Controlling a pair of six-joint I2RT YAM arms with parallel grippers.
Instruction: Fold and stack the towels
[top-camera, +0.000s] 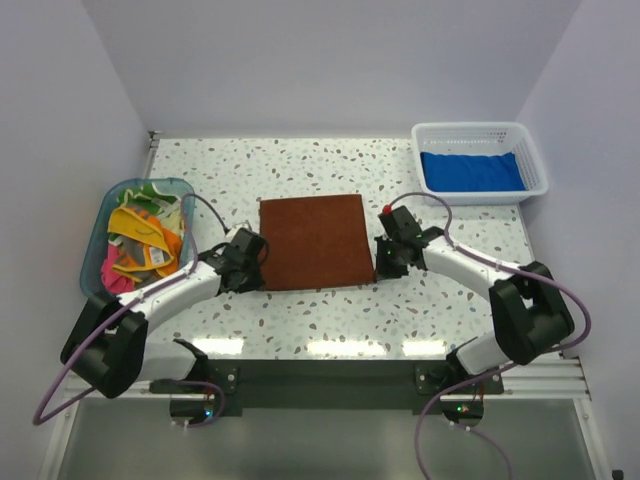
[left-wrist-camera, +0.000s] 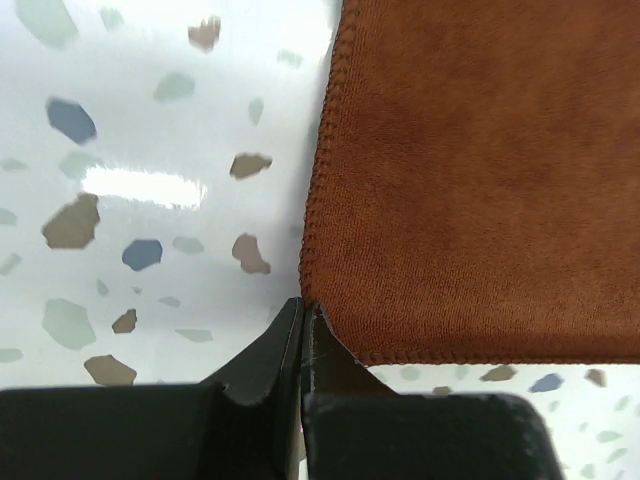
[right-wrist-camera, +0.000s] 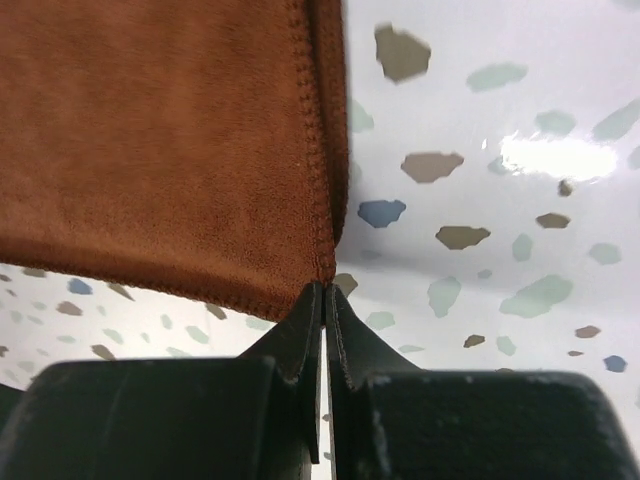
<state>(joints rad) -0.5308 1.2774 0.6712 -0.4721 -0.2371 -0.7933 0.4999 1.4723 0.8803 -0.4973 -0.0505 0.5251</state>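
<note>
When reading the overhead view, find the rust brown towel spread flat and square at the centre of the speckled tabletop. Find the left claw at the towel's 7 o'clock corner and the right claw at its 5 o'clock corner.

In the left wrist view, see the left claw fully closed, jaws pressed together with the corner of the rust brown towel nipped at the tips. See brown cloth tucked against the right-hand finger.

In the right wrist view, see the right claw closed likewise, no gap between the jaws, tips meeting on the stitched corner of the rust brown towel. Note the rest of the cloth lying on the tabletop in both wrist views.

At 1 o'clock from the rust brown towel, find a white mesh basket holding a royal blue towel flat on its floor. At 9 o'clock, find a translucent teal tub holding a loose heap of towels: orange, yellow-green patterned, pink. Count of towels in the heap: cannot tell.
</note>
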